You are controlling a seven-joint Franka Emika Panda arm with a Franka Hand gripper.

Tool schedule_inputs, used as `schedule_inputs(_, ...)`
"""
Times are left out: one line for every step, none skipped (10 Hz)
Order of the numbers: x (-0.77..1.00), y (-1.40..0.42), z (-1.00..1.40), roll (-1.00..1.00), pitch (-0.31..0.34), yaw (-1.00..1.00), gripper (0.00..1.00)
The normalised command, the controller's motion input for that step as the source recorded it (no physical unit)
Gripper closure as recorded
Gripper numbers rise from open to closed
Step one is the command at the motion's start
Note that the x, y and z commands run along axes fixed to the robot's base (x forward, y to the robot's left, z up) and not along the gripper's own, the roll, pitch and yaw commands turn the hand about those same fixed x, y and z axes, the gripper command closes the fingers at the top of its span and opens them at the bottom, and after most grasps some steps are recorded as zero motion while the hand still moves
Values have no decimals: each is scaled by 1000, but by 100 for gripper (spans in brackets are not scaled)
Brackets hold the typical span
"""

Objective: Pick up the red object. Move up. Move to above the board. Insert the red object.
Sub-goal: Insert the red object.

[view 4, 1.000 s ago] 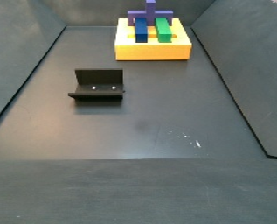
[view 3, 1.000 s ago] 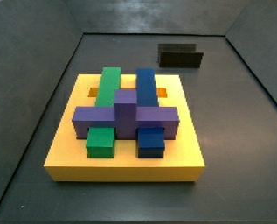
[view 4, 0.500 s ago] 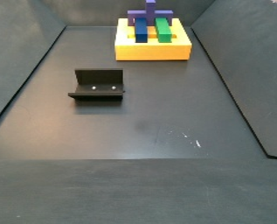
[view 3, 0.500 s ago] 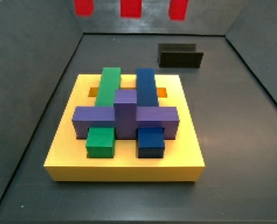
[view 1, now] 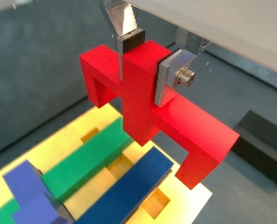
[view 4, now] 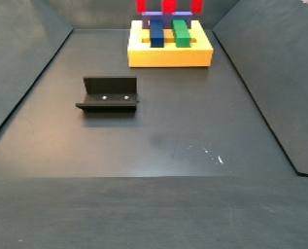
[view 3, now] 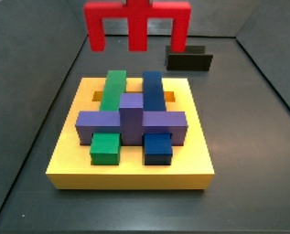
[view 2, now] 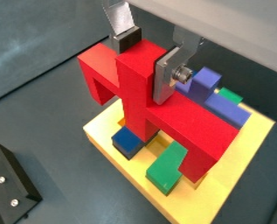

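Item: end effector [view 1: 148, 54], showing in both wrist views, its silver fingers [view 2: 123, 26] pinching the upright post of the red object [view 1: 147, 105] from two sides. Red object: hanging in the air above the far part of the board [view 3: 129, 174], legs pointing down, clear of the blocks in a side view [view 3: 136, 24]. Board: yellow slab lying on the dark bench [view 4: 156, 136], bearing a purple block [view 3: 131, 117], green block [view 3: 112, 91] and blue block [view 3: 154, 93], with orange slots showing beside the green and blue pieces. Fixture [view 4: 108, 94]: standing on the bench, well apart from the board.
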Motion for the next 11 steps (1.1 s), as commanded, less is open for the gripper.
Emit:
schedule_inputs(0,-114,-654,16,-244,129,100)
schedule_inputs(23,-291,-420,131,-104,77,100)
schedule_inputs(3,-289,-291,213,-26,40,100)
schedule_inputs(-31,-246,-86,254,-24,49,100)
schedule_inputs(-60,-163,23,261,-71,111,100)
schedule_inputs(0,-100,-11,247,-73,140,100)
schedule_inputs(0,-91,-131,257,-73,177,100)
schedule_inputs(0,-69,-169,261,-20,117,100)
schedule_inputs(0,-89,-186,266,-24,89,100)
schedule_inputs(51,-71,-114,119,-20,0,100)
schedule_inputs(94,0,-74,23,1,-14,100)
